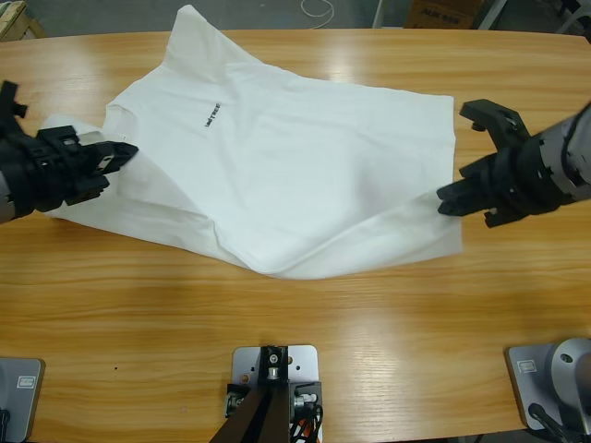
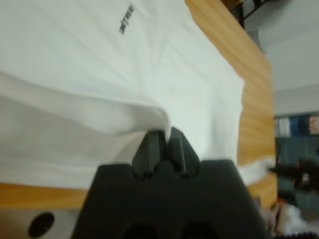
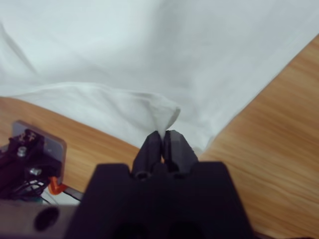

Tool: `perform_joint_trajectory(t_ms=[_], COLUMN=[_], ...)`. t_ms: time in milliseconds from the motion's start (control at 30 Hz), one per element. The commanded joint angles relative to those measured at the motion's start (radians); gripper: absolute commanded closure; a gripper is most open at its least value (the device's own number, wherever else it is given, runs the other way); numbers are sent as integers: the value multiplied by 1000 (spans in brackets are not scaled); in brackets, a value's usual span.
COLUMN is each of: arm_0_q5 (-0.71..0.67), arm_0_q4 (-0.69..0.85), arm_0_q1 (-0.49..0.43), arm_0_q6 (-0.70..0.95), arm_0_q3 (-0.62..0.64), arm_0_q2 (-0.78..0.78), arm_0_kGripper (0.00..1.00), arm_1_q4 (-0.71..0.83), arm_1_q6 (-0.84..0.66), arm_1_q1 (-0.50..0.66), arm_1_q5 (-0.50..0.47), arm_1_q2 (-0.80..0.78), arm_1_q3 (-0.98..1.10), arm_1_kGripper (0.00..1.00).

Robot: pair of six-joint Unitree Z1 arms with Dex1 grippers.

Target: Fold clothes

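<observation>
Bright, even light from overhead, and I'm getting glare off the wood.

From the high view I see pale shiny patches on the table point(image 1: 305, 305), strongest along the far edge, and the shirt point(image 1: 277, 175) reads nearly blown-out white with only soft grey creases and a thin shadow under its near hem. Both wrist views are soft: the left gripper point(image 2: 163, 135) and right gripper point(image 3: 163, 134) are blurred up close, and the room behind is out of focus.
</observation>
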State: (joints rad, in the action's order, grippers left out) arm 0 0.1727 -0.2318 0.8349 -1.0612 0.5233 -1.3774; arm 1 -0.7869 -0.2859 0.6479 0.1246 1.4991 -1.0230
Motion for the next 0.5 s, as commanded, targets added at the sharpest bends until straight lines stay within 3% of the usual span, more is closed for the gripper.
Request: perform_joint_trajectory(t_ms=[33, 267, 500], arm_0_q5=[-217, -264, -259], arm_0_q4=[-17, -17, -15], arm_0_q1=[-184, -241, -280], arm_0_q6=[150, 206, 228], arm_0_q3=[48, 178, 219], arm_0_q2=[-162, -297, -326], arm_0_kGripper=[1000, 1000, 1000], arm_1_q4=[-28, -71, -68], arm_1_q6=[8, -21, -17], arm_1_q1=[-62, -119, -122], arm_1_q5=[-57, -89, -75], arm_1_q2=[77, 84, 148], arm_1_q3=[-27, -14, -14], arm_1_kGripper=[1000, 1000, 1000])
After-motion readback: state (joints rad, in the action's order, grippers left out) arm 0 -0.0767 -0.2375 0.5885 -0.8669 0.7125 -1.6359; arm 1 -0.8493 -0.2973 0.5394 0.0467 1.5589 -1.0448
